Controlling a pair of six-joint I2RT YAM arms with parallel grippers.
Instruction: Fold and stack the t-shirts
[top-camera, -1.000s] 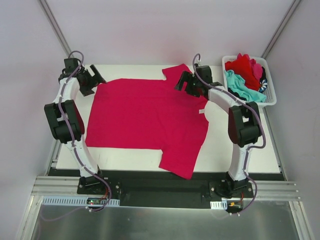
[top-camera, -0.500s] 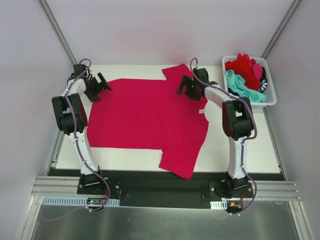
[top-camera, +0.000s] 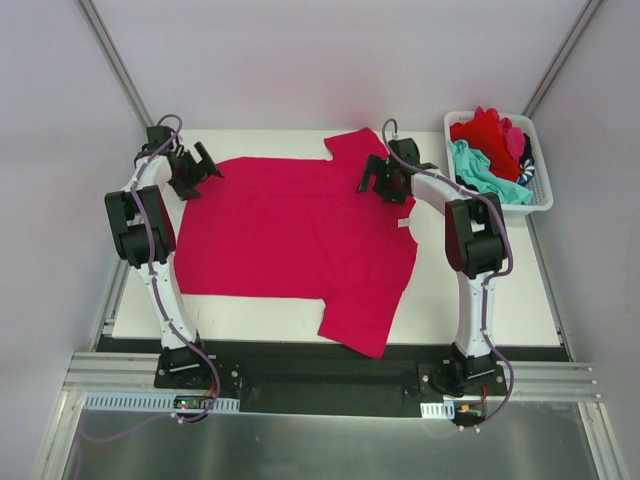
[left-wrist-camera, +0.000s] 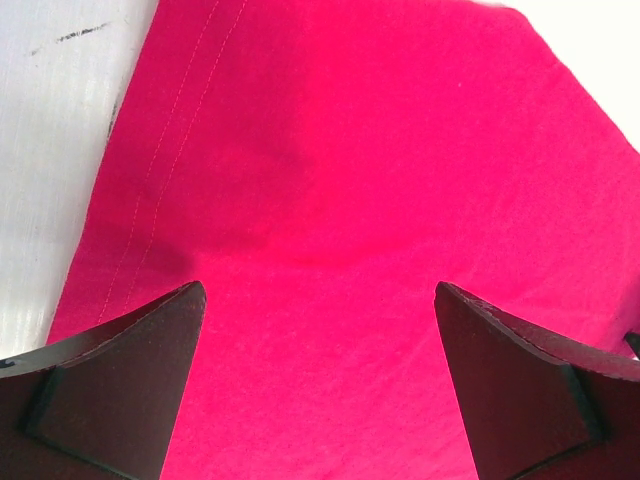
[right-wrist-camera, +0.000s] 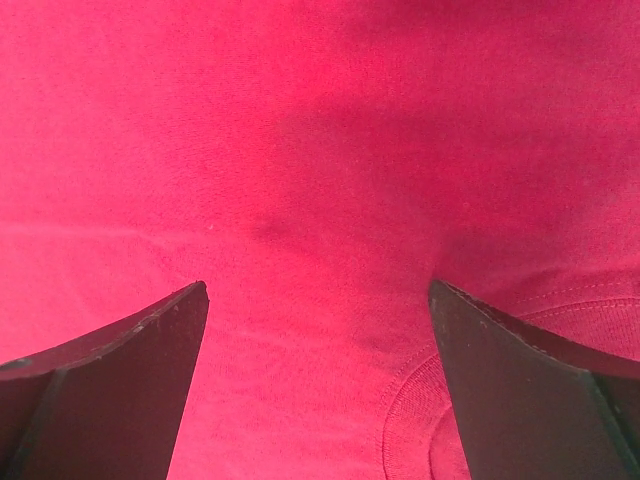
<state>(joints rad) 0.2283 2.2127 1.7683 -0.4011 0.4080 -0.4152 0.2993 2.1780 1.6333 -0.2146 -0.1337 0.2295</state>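
Observation:
A large magenta-pink t-shirt (top-camera: 290, 230) lies spread flat on the white table (top-camera: 470, 290), hem to the left and neck to the right. My left gripper (top-camera: 200, 166) hovers open over the shirt's far left hem corner. In the left wrist view the open left gripper (left-wrist-camera: 318, 287) frames pink cloth (left-wrist-camera: 350, 150) with the stitched hem beside it. My right gripper (top-camera: 378, 178) stands open over the far shoulder by the sleeve. In the right wrist view the right gripper (right-wrist-camera: 317, 285) frames cloth and the ribbed collar (right-wrist-camera: 420, 420). Neither gripper holds anything.
A white slotted basket (top-camera: 541, 203) stands at the table's back right. It holds a red t-shirt (top-camera: 487, 130), a teal one (top-camera: 480, 172) and a dark striped one (top-camera: 527, 172). Bare table (left-wrist-camera: 60, 150) shows left of the hem. Metal frame posts rise behind.
The left arm has lowered over the far hem corner. The right gripper has shifted slightly toward the far shoulder. Both stay open.

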